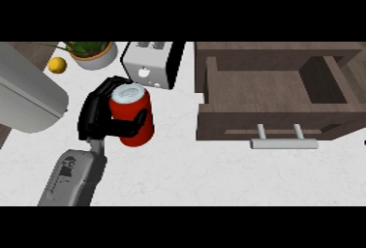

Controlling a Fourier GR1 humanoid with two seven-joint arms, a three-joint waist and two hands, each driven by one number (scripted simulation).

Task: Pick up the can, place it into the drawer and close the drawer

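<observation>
Can: red can upright, left half of worktop, just in front of toaster.
Left hand: fingers curled round the can.
Drawer: open, at worktop's right edge.

Red can with silver top, black hand, brown wooden drawer, white toaster.

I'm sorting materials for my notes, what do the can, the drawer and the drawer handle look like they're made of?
The can, held in the left hand, looks like painted metal: glossy red body, pale silvery top. The drawer looks like dark brown wood with a matte finish and faint grain lines. The drawer handle seems to be brushed metal, light grey; it could equally be plastic.
</observation>
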